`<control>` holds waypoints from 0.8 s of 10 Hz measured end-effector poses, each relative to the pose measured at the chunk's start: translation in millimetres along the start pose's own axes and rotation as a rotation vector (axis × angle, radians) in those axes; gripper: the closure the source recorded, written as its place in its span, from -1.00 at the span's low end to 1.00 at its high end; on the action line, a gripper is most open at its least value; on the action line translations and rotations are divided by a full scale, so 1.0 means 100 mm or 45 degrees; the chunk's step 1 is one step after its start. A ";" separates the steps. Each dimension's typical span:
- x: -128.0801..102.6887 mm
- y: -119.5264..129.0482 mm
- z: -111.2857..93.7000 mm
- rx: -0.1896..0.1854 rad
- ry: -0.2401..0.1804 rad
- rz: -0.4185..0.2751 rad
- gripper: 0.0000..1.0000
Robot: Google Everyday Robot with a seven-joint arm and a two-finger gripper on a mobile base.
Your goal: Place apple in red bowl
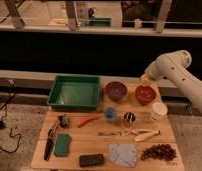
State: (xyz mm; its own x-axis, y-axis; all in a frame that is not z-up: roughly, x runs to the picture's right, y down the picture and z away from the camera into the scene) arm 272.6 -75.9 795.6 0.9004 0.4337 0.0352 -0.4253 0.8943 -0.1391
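Note:
The red bowl [145,93] stands at the back right of the wooden table, right of the dull purple bowl [115,90]. My gripper [144,79] hangs at the end of the white arm, high above the table, near the red bowl in the picture. A small yellowish round thing, the apple [143,79], shows at its tip, held above the bowl and apart from it.
A green tray [75,92] fills the back left. A white cup [159,110] stands in front of the red bowl. A blue cup [110,114], a dark can [129,118], a banana [145,134], grapes [158,151], a grey cloth [123,152] and a green sponge [61,144] lie nearer the front.

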 end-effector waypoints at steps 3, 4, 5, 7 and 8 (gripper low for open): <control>0.01 0.00 0.00 0.001 0.000 0.001 0.49; 0.01 0.00 0.00 0.001 0.000 0.001 0.28; 0.00 0.00 0.00 0.000 0.000 0.000 0.08; 0.00 0.00 0.00 0.000 0.000 0.000 -0.32; 0.00 0.00 0.00 0.000 0.000 0.000 -0.53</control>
State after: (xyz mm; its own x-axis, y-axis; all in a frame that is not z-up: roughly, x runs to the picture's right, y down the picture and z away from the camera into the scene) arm 272.9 -75.7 795.5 0.9003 0.4339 0.0351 -0.4256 0.8942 -0.1389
